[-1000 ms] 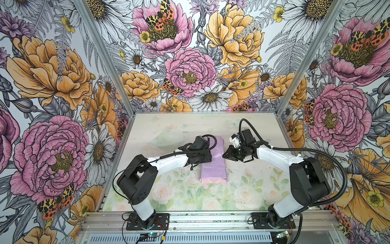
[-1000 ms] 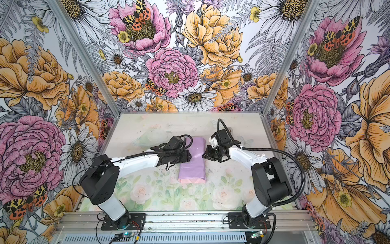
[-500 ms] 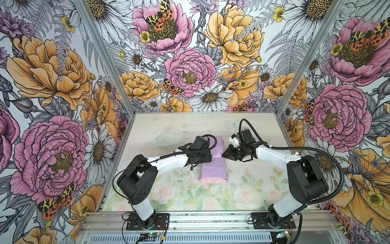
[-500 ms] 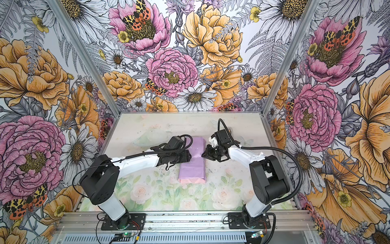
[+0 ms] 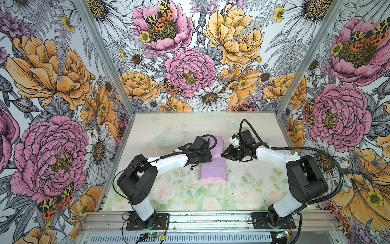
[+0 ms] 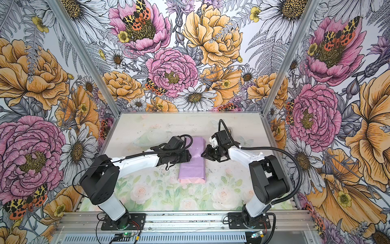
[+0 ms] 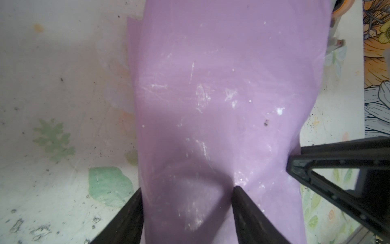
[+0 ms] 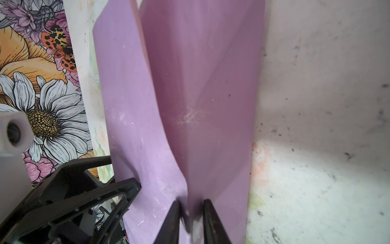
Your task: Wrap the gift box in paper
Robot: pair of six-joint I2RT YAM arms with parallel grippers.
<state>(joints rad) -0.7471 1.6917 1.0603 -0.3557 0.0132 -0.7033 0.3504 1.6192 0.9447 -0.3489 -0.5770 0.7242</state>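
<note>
Paper (image 5: 213, 169): folded lilac strip on the middle of the table (image 5: 253, 190); gift box not visible in any view.
Strip runs near to far and narrows to a waist where both arms meet it; pale pink edge (image 5: 213, 180) shows at the near end. Bare table lies on all four sides, widest on the left side. Left end effector (image 7: 187, 189): spread, one tip at the strip's edge, the other denting its lilac face. Right end effector (image 8: 191, 203): nearly pressed together, pinching a raised fold of the paper. Both forearms reach inward low and near level from opposite sides, tips near each other.
</note>
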